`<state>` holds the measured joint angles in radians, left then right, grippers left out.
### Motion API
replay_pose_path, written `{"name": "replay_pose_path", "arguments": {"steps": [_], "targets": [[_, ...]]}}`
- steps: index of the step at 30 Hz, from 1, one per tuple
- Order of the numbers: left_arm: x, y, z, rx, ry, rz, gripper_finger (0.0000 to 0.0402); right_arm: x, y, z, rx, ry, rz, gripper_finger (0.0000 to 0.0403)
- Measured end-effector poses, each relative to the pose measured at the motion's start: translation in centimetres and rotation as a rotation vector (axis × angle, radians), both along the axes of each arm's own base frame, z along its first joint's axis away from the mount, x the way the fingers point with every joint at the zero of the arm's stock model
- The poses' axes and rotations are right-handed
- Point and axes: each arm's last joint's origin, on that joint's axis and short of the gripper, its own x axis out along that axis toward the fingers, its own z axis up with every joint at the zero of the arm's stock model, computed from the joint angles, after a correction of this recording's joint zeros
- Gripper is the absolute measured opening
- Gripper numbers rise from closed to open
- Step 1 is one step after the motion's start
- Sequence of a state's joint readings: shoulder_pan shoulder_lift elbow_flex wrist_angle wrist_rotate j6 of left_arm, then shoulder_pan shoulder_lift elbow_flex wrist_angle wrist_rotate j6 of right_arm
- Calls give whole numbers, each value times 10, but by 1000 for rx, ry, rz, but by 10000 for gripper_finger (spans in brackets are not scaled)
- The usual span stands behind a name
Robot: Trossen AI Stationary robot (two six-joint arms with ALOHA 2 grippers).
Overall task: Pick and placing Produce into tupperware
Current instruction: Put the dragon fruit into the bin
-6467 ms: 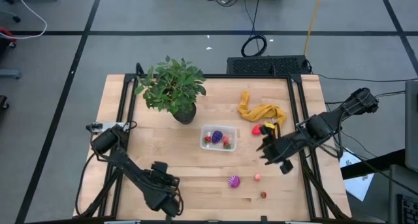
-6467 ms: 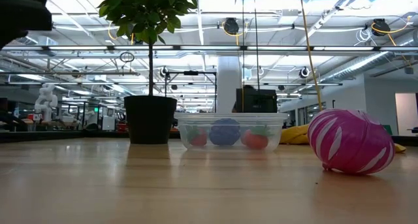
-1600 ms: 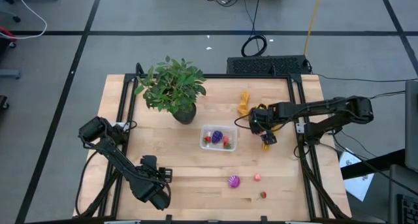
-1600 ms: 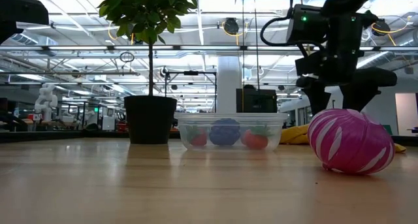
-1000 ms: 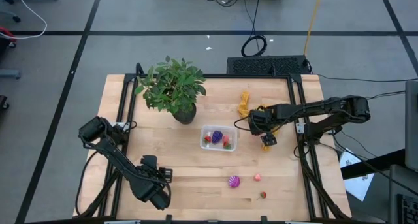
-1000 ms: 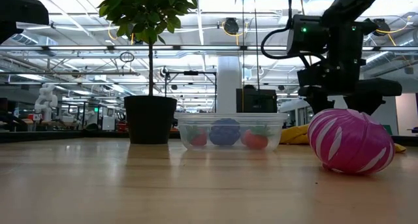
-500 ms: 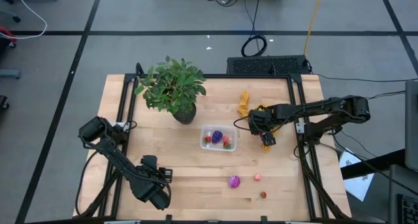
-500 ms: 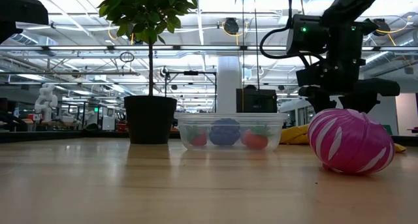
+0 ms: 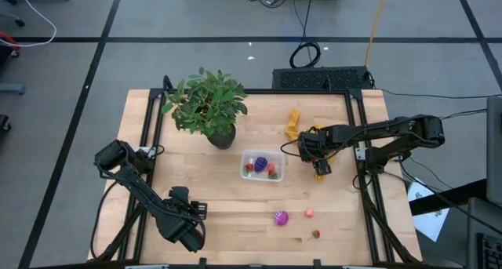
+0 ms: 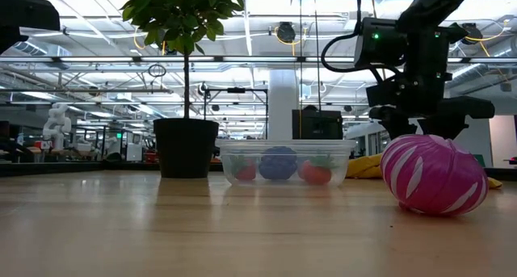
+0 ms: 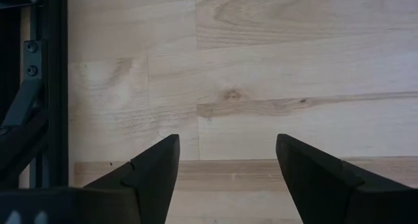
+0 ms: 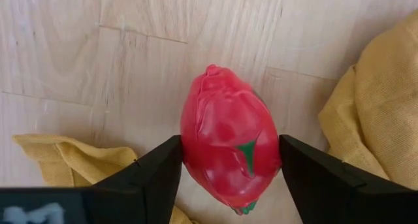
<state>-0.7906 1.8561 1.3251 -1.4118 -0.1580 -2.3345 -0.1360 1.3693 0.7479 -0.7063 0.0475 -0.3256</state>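
Right wrist view showed the right gripper (image 12: 230, 160) closing from wider onto the red fruit (image 12: 228, 152), both jaws now touching its sides beside the cloth (image 12: 372, 100). The grasp seemed almost made; next comes the tupperware (image 9: 263, 166). The left gripper (image 11: 225, 160) waited open over bare table (image 11: 261, 67).

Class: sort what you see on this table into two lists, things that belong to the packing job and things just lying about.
Belongs to the job:
tupperware
red fruit between the right tool's fingers
magenta fruit
two small red pieces

Just lying about:
potted plant
yellow cloth
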Motion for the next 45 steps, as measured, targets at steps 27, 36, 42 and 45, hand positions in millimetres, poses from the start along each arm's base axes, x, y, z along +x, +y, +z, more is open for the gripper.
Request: {"name": "replay_pose_path", "arguments": {"steps": [27,36,42,45], "targets": [[0,0,0,1,-1,-1,257,11,-1,15,-2,-52,-25,235],[0,0,0,1,-1,-2,257,26,3,42,-7,-111,0,235],[0,0,0,1,-1,-2,257,42,24,65,-9,-218,90,235],[0,0,0,0,1,-7,257,49,35,71,-7,-291,134,235]]}}
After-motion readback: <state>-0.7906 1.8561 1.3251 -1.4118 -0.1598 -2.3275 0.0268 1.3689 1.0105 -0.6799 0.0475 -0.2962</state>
